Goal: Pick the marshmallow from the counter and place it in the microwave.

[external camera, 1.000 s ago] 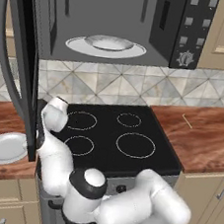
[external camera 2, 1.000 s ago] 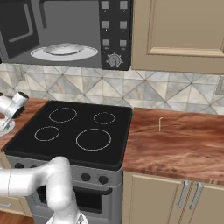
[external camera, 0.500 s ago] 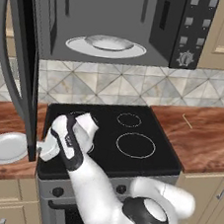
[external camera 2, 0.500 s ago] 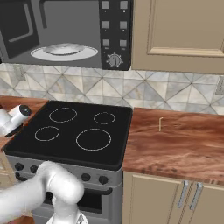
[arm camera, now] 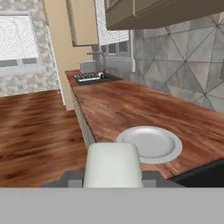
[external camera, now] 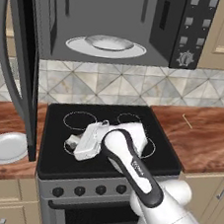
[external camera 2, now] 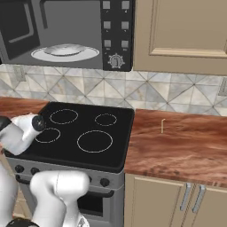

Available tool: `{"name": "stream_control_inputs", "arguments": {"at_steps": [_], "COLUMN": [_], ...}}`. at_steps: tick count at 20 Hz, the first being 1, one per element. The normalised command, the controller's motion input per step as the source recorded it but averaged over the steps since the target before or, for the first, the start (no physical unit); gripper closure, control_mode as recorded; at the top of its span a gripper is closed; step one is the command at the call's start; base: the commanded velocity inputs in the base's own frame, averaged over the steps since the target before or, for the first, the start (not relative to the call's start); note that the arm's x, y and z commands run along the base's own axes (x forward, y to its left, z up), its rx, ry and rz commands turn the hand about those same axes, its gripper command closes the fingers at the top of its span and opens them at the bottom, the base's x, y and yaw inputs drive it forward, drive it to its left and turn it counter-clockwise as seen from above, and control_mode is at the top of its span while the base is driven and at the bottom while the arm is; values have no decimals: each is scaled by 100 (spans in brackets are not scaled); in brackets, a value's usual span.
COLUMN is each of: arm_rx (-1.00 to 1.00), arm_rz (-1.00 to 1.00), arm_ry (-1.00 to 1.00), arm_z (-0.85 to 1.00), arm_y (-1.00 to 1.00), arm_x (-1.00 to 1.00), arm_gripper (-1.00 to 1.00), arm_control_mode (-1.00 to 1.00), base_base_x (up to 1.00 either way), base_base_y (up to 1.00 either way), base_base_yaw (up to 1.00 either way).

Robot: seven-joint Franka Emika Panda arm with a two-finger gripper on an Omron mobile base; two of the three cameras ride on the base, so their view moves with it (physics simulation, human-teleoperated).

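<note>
An off-white, squarish marshmallow (arm camera: 113, 161) sits between my two fingertips in the hand view, and my gripper (arm camera: 111, 179) is shut on it. In the left base view the gripper (external camera: 73, 141) hangs low over the left side of the black stovetop (external camera: 106, 133), pointing left toward the wood-grain counter (external camera: 3, 120). Above the stove, the dark grey microwave (external camera: 164, 26) stands open with its pale glass tray (external camera: 106, 46) in sight. In the right base view the microwave (external camera 2: 66, 22) and its tray (external camera 2: 65, 52) are above and to the right of my hand.
The microwave door (external camera: 16, 57) hangs open at the left, close to my hand. A round white plate (external camera: 5, 146) (arm camera: 151, 143) lies on the left counter. A thin tan stick (external camera: 187, 121) (external camera 2: 162, 125) lies on the right counter (external camera 2: 177, 146). Beige cabinets are above and below.
My hand has swung right from beside the open door to low over the stovetop's left side, and the arm has come forward across the stove.
</note>
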Motion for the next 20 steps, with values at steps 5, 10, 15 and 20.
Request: {"name": "stream_control_inputs", "arguments": {"at_steps": [5,10,15,20], "arm_rx": [6,2,0,0], "arm_rz": [-33,-34,-28,-21], "arm_ry": [1,20,25,34], "arm_z": [100,100,100,100], "arm_y": [-76,-55,-42,-48], "arm_x": [-35,0,0,14], "arm_gripper": [100,100,100,100], "arm_control_mode": [-100,-100,-100,-100], "base_base_x": [0,0,0,0], "base_base_y": [0,0,0,0], "base_base_yaw": [0,0,0,0]}}
